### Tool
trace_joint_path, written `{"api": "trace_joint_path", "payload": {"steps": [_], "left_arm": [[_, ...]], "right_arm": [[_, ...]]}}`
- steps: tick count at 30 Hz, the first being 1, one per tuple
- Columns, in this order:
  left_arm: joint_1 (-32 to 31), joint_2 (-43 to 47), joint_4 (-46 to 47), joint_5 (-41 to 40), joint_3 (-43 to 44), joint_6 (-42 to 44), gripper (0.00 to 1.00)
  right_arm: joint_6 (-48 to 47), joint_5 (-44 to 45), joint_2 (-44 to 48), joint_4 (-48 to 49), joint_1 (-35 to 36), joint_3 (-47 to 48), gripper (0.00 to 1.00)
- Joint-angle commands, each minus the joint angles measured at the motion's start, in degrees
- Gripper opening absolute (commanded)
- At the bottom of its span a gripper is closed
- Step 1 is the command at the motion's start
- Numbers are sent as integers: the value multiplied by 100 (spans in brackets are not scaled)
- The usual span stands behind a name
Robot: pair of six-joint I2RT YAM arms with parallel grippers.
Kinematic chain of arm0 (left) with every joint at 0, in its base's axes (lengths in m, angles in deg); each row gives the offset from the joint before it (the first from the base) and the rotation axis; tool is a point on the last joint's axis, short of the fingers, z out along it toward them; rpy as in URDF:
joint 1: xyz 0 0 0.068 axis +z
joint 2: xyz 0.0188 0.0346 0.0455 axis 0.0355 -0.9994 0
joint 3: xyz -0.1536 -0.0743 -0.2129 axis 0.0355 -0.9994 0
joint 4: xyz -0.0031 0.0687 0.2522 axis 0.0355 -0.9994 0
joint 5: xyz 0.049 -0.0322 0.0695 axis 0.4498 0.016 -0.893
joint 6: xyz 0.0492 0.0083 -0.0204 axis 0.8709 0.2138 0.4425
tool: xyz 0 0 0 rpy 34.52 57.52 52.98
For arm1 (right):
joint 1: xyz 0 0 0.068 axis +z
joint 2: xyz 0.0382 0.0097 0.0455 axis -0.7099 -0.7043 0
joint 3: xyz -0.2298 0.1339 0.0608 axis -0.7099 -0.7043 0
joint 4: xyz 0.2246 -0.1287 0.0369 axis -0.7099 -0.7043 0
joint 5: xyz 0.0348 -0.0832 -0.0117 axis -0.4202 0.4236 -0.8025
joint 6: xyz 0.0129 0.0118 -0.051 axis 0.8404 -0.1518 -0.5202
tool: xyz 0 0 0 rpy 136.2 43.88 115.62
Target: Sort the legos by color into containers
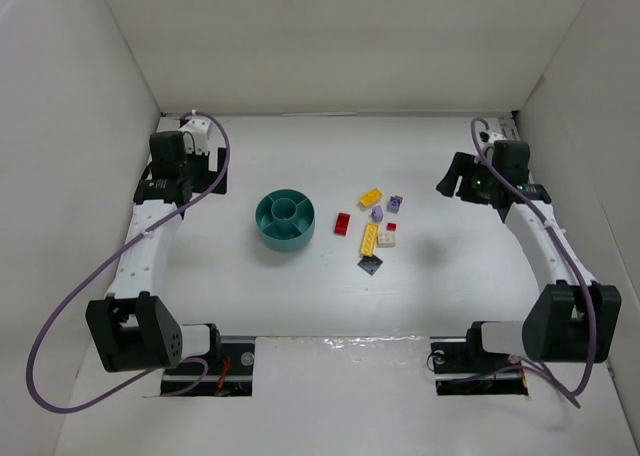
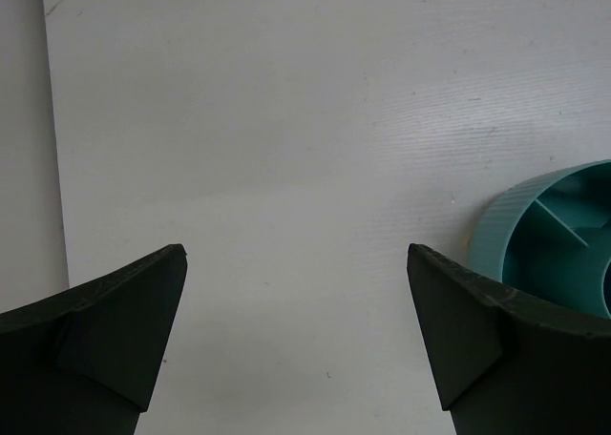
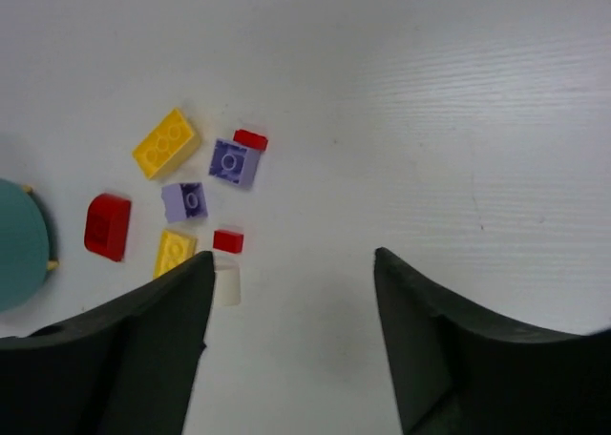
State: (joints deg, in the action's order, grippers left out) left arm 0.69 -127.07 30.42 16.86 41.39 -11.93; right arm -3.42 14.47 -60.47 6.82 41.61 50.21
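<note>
White counter [image 1: 450,296], walled in: nothing sorted yet, teal dish [image 1: 285,241] near centre looks empty, all legos [image 1: 369,238] loose beside it toward the right edge, left gripper [image 2: 296,254] and right gripper [image 3: 291,258] both wide, holding nothing.

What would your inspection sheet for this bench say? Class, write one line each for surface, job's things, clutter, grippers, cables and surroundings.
Surface: white table.
Job's things: teal dish, no bricks seen inside; bricks lie loose to its right, in yellow, red, purple, white and black.
Clutter: nothing seen.
Grippers: left gripper open, empty, over bare table beside the dish; right gripper open, empty, to the right of the bricks.
Cables: purple cables, one along each arm; the left one loops wide of its arm.
Surroundings: plain white walls on three sides.
</note>
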Motion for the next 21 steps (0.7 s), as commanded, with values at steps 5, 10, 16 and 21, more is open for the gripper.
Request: {"api": "trace_joint_path", "payload": {"steps": [5, 10, 16, 21], "left_arm": [[27, 74, -345, 281, 292, 230, 100], [27, 188, -529, 413, 239, 344, 100], [27, 189, -591, 475, 187, 397, 100], [27, 66, -644, 475, 239, 450, 100]], "right_arm": [[-729, 0, -1268, -734, 1178, 1528, 60], [-2073, -272, -1824, -735, 1610, 2092, 63], [-4925, -1160, -2577, -1477, 1610, 2978, 62], [-6213, -661, -3186, -2203, 2215, 3789, 56]]}}
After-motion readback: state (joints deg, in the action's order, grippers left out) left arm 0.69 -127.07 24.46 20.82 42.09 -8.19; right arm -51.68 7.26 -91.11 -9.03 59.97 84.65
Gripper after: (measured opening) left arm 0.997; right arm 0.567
